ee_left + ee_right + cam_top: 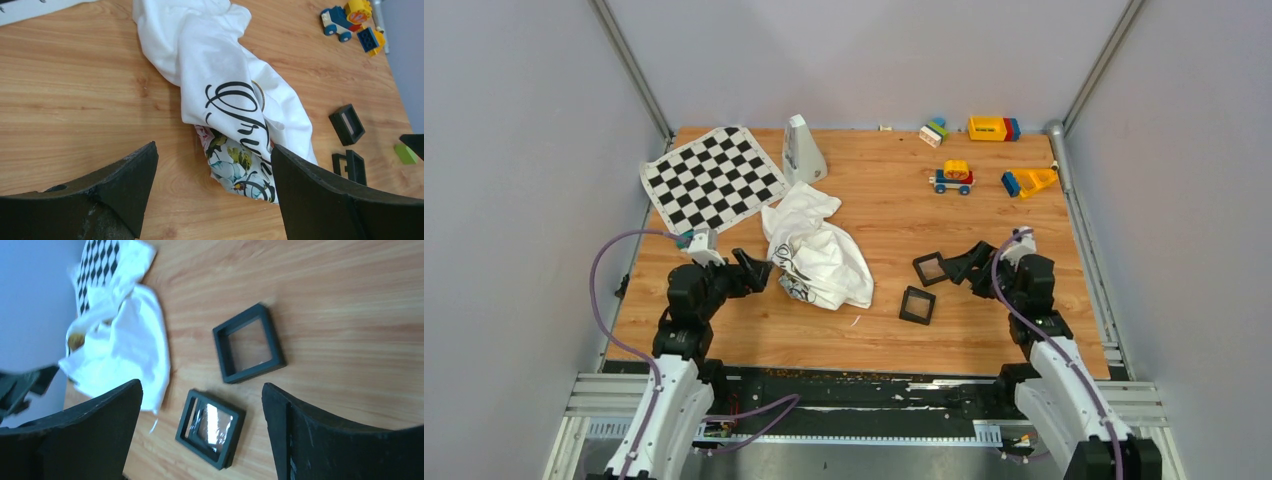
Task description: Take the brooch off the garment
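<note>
Left gripper [212,160] and right gripper [201,387] are seen open, empty. Brooch [76,341], prob. the gold spot, is half-buried in white T-shirt [215,50] folds. Cloth alone could be pinched & dragged.

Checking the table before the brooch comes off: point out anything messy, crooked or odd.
The white shirt lies crumpled in a heap, its print folded over itself. The checkered mat sits skewed at the far left, one corner past the table edge. Small crumbs speckle the near edge.
</note>
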`<state>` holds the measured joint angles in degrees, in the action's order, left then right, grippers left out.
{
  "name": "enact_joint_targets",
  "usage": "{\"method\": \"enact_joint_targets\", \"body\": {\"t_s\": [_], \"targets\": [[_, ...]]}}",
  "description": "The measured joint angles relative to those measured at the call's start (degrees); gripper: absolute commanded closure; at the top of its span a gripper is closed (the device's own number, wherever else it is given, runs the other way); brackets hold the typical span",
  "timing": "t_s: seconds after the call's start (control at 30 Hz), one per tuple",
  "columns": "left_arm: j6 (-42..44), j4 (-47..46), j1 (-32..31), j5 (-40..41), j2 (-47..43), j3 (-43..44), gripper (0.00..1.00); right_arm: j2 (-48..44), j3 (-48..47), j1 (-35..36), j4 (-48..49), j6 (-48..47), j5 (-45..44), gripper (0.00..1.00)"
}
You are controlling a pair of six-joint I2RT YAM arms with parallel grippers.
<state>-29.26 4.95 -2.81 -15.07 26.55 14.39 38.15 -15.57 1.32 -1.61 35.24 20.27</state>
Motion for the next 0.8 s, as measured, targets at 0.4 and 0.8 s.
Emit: {"method": "enact_joint_targets", "body": {"t_s": [0.4, 0.8], "targets": [[-0.72, -8.68, 0.0, -6.49, 9.84, 0.04, 0.14, 31.54, -18.18, 26.95, 3.69, -4.74, 2.34, 0.32], [-1.66, -8.13, 0.0, -4.94, 21.46, 5.01, 0.23, 51.1, -31.74, 43.06, 3.76, -12.68, -0.02, 0.35]]}}
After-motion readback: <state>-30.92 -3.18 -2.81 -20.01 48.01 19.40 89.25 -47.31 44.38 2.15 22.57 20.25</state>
